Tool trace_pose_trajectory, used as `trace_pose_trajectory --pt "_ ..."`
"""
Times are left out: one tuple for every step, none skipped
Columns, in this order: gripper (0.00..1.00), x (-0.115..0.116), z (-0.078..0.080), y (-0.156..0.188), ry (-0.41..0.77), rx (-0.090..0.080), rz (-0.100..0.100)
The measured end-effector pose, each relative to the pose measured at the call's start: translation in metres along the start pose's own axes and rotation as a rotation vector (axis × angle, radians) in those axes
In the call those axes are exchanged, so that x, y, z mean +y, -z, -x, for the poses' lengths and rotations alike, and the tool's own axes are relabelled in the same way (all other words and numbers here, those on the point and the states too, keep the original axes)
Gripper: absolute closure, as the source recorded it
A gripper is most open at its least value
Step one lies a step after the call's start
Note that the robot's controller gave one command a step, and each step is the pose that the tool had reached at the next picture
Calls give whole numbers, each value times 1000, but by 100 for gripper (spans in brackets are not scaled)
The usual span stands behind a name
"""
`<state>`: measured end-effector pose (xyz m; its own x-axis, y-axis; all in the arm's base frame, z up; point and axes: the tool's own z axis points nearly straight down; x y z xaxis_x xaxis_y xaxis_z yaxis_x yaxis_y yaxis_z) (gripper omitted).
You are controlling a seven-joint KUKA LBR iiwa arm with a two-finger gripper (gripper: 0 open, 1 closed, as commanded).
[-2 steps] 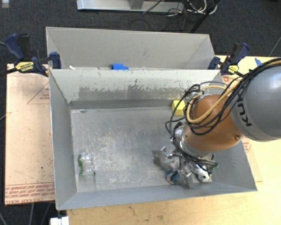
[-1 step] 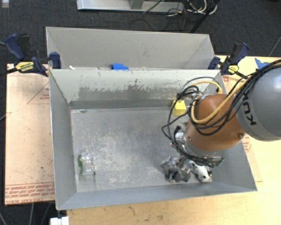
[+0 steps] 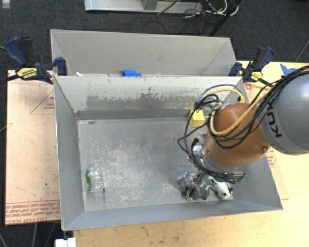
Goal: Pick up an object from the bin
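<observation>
At the near side of the grey metal bin (image 3: 144, 143), close to its front right corner, the tool (image 3: 202, 187) sits low over the floor, a dark grey cluster of metal parts pointing down. Whether it is open or closed cannot be told from this angle, and nothing can be seen in its grip. A small white bit (image 3: 224, 190) lies just to the right of the tool, touching or nearly touching it. It may be a loose thing or part of the tool itself; I cannot tell which.

Well apart from the tool, near the front left corner, a small clear plastic packet (image 3: 95, 181) with a green mark on it lies flat on the floor. The middle of the floor between the two is bare, scuffed metal.

Above the tool rises the rounded orange cover (image 3: 232, 140) on the wrist, with black and pale cables (image 3: 212, 98) looped over it. The grey arm (image 3: 294, 115) reaches in from the right over the bin's right wall.

Farther back, a yellow piece (image 3: 196, 119) lies by the foot of the far wall, just left of the orange cover and under the cable loops. Farthest off, a small blue thing (image 3: 132, 73) sits at the top edge of the far wall.
</observation>
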<state>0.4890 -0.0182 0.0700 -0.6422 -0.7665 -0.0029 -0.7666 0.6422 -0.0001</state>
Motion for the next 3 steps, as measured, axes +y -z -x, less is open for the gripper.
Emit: trace_pose_trajectory --pt "100 1 -1 4 0 4 4" --pt "100 3 -1 25 0 7 10" --pt "100 1 0 44 -1 1 1"
